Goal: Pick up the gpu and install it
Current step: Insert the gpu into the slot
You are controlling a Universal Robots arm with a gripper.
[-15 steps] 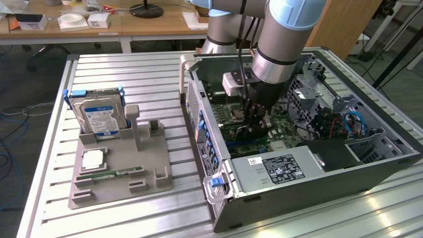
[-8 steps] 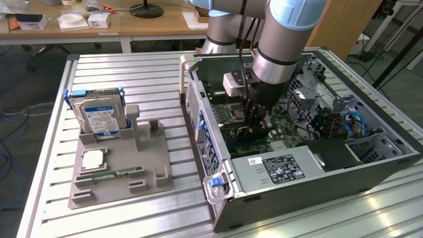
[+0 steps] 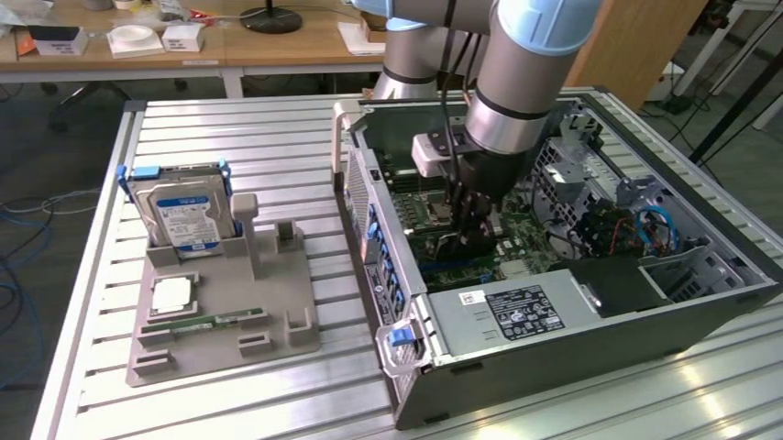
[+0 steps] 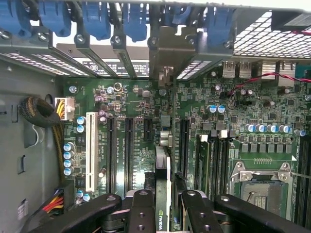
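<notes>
Gripper: reaching down into the open computer case (image 3: 685, 302), the gripper (image 4: 164, 204) pinches the gpu (image 4: 163, 194) between its black fingers (image 4: 141, 213).
Gpu: a thin card seen edge-on — dark face, pale green edge, a small logo near the fingers; held upright over the motherboard (image 4: 233, 121), in line with the black expansion slots (image 4: 129, 150).
Left of case: a grey holder (image 3: 220, 312) carrying the hard drive (image 3: 186, 215) — on the slatted table (image 3: 245, 137).

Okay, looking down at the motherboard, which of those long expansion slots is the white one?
The white slot is the outermost of the row, nearest the yellow-and-black cable bundle; the other long slots are black.
</notes>
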